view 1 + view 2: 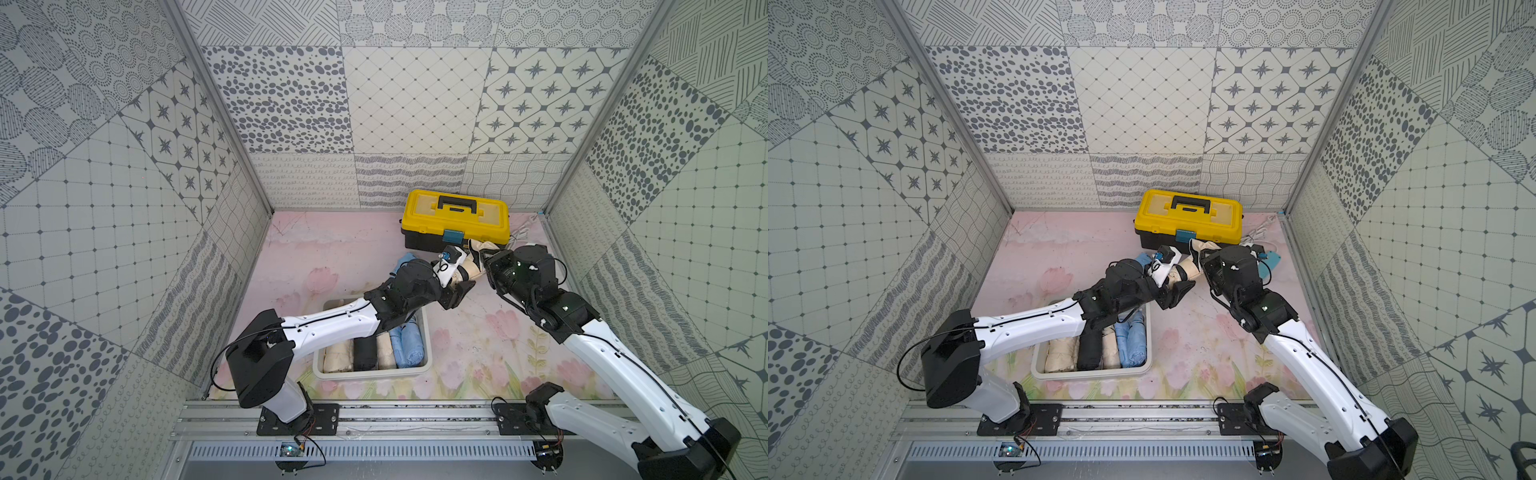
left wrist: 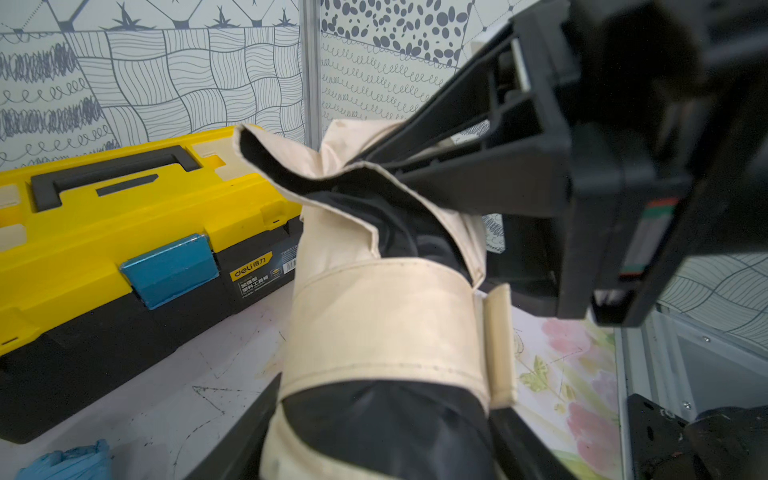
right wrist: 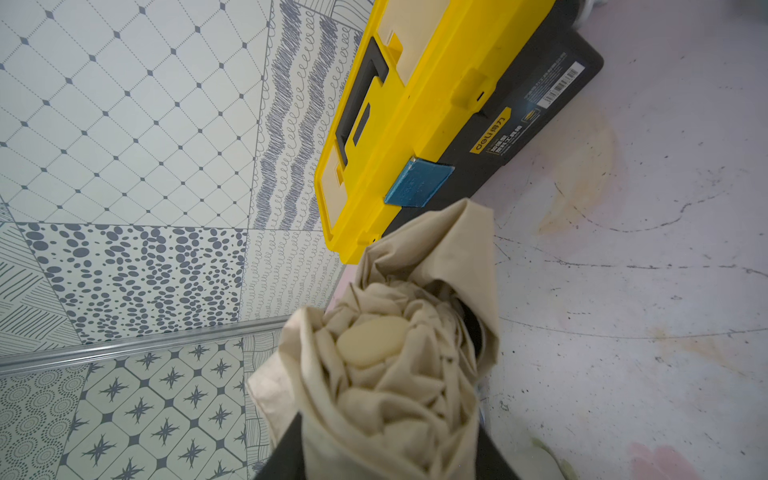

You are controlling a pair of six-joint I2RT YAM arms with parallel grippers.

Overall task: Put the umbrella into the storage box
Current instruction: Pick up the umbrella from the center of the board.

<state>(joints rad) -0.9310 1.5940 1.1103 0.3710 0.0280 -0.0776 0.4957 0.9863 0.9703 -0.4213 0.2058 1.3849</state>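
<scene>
A folded beige umbrella (image 1: 468, 271) (image 1: 1187, 268) hangs above the table in front of the toolbox, held at one end. My left gripper (image 2: 382, 415) is closing on its strapped middle (image 2: 386, 324), a black finger on each side. At the cap end of the umbrella (image 3: 374, 374) my right gripper (image 3: 388, 444) is shut on the bunched fabric. The white storage box (image 1: 370, 375) (image 1: 1092, 375) sits near the front under my left forearm. It holds several folded umbrellas lying side by side, in beige, black and blue.
A yellow-lidded black toolbox (image 1: 455, 218) (image 2: 104, 216) (image 3: 415, 104) stands at the back, just behind the held umbrella. A blue folded umbrella (image 1: 405, 262) (image 2: 66, 461) lies on the table beyond my left wrist. A teal object (image 1: 1268, 262) and a white cable (image 1: 1258, 232) lie by the right wall.
</scene>
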